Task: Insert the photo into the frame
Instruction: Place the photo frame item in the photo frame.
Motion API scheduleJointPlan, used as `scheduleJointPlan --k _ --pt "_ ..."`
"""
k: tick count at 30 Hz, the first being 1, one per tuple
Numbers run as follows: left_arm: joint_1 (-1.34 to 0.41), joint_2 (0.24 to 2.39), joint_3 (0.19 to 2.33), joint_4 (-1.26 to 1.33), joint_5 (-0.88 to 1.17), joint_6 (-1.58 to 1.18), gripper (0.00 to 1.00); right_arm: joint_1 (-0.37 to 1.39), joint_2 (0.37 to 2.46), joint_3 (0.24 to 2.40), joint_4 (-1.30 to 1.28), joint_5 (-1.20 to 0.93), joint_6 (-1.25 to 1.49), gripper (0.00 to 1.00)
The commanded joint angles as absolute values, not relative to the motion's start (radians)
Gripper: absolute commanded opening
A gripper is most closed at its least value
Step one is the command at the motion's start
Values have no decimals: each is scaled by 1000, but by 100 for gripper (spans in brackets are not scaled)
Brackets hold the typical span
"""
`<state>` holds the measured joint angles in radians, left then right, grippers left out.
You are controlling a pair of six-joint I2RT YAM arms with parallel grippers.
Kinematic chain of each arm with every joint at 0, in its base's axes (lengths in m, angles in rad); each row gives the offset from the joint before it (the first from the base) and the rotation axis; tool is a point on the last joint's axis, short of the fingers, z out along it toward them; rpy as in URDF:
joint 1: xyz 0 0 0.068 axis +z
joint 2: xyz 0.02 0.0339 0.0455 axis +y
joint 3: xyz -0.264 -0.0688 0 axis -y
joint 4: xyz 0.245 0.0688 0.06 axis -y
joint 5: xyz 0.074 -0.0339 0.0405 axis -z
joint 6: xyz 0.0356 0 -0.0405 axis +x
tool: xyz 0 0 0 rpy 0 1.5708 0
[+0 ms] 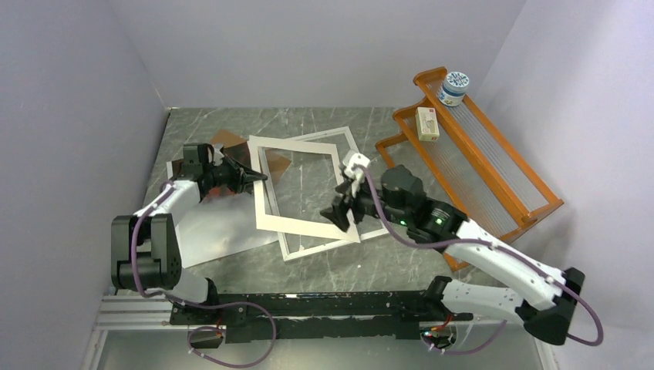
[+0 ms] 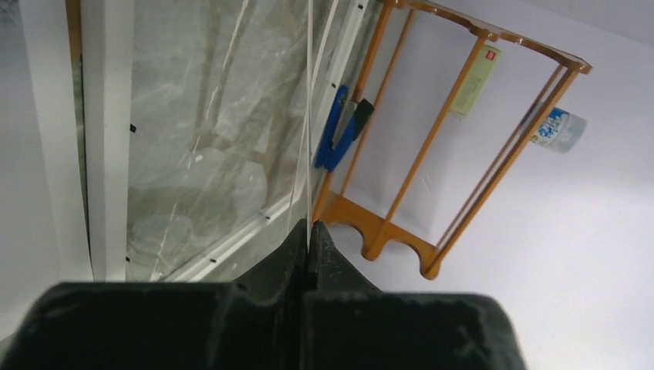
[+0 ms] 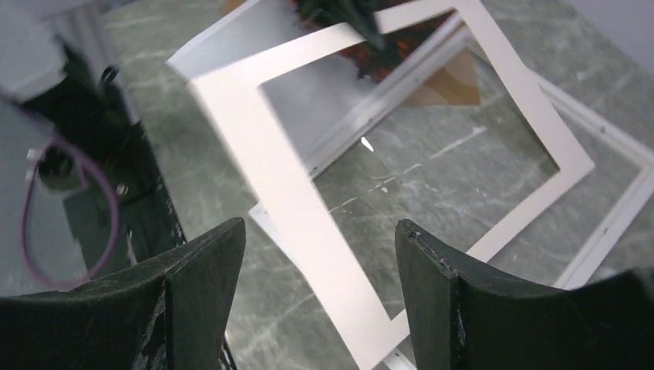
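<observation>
- Grey marble table (image 1: 308, 271) is seen from above, with both arm bases at its near edge.
- Orange rack (image 2: 356, 216) is placed along the right side of the table, well apart from the left arm.
- The frame (image 1: 324, 135) is laid flat on the table at centre, slightly rotated; bare marble is seen through its opening.
- The photo (image 1: 212, 231) is laid flat on the table left of the frame, under the left arm. It is outside the frame, with dark red foliage at its far end. Whether its right edge is tucked under the frame rim cannot be told.
- A white mat (image 1: 262, 200) is laid skewed over the frame's left part, its left bar raised off the table.
- A brown backing board (image 1: 229, 141) is seen at the far left, partly covered by the mat and the photo.
- Left gripper (image 1: 254, 177) is positioned at the mat's left bar; its jaws are clamped together on the mat's thin edge, as seen in the left wrist view.
- Right gripper (image 1: 342, 216) is held over the mat's near-right corner; its jaws are spread wide with nothing between them.
- A white jar (image 1: 453, 87) is set at the rack's far end.
- A small box (image 1: 426, 123) is set on the rack's lower rail, near the jar.
</observation>
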<state>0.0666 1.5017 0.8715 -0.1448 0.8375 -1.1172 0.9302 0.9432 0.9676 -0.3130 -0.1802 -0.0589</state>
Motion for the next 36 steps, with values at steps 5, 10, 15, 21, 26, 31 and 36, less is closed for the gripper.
scheduleJointPlan --k 5,10,15,21,26,31,36 --pt "-34 1393 843 57 573 -1126 3 881 1094 1025 -230 81 397 72" --pt "-106 1464 837 131 526 -1133 3 813 1119 968 -256 161 609 72" --pt "-158 1564 858 179 532 -1167 2 733 1103 908 -274 204 719 71" --pt "-188 1632 868 226 540 -1169 3 671 1102 851 -274 199 762 71" --pt "-194 1649 871 245 520 -1105 2 649 1115 822 -261 182 770 70" --pt "-216 1619 795 348 453 -1130 3 634 1118 803 -257 190 784 69" --pt "-270 1584 705 491 340 -1173 3 630 1089 769 -236 220 807 69"
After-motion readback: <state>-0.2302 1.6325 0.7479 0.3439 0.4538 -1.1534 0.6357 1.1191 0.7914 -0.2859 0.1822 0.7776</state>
